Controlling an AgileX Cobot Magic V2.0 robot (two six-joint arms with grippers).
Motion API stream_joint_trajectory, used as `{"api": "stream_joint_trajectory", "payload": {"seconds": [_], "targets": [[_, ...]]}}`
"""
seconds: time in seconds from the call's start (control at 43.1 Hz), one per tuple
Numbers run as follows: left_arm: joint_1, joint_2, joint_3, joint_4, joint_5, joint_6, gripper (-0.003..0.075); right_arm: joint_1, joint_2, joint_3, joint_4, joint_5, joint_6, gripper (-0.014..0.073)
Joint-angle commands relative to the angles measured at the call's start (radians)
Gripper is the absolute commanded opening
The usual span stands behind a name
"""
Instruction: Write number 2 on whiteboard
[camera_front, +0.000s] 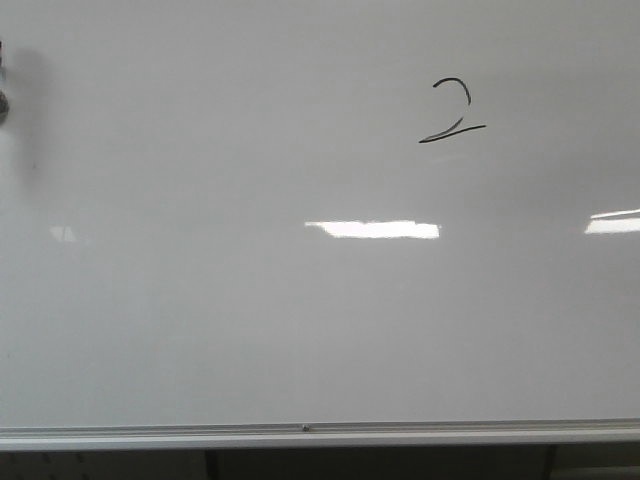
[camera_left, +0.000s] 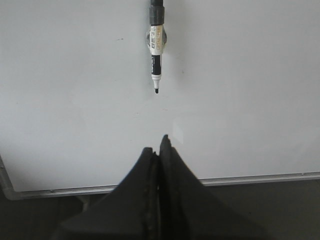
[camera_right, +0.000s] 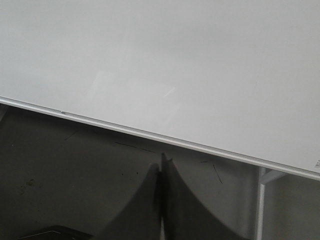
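Note:
A thin black hand-drawn number 2 (camera_front: 452, 111) stands on the upper right of the glossy whiteboard (camera_front: 250, 320) in the front view. No gripper shows in that view. In the left wrist view my left gripper (camera_left: 159, 145) is shut with nothing in it, apart from the board. A marker (camera_left: 156, 45) hangs on the whiteboard (camera_left: 250, 100) beyond it, uncapped tip pointing toward the fingers. My right gripper (camera_right: 161, 162) is shut and empty, below the whiteboard (camera_right: 200, 65) and over the dark area under its rail.
A silver rail (camera_front: 304, 434) runs along the board's bottom edge. Bright light reflections (camera_front: 372, 229) lie mid-board. A dark rounded object (camera_front: 3, 100) shows at the board's left edge. A stand leg (camera_right: 260, 200) drops below the rail.

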Motion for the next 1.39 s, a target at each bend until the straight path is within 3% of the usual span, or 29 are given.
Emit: {"api": "stream_joint_trajectory", "payload": {"seconds": [0.0, 0.673, 1.068, 1.369], "targets": [[-0.008, 0.001, -0.027, -0.006, -0.075, -0.003, -0.002, -0.005, 0.003, -0.023, -0.003, -0.054, -0.01, -0.0067], [0.002, -0.048, 0.019, 0.006, -0.103, -0.003, -0.002, -0.005, 0.003, -0.023, -0.003, -0.053, -0.01, -0.0067], [0.071, -0.408, 0.537, 0.0, -0.638, -0.001, -0.002, -0.005, 0.003, -0.023, -0.003, -0.053, -0.01, -0.0067], [0.104, -0.67, 0.852, 0.0, -0.802, -0.001, -0.002, -0.005, 0.003, -0.023, -0.003, -0.053, -0.01, -0.0067]]}}
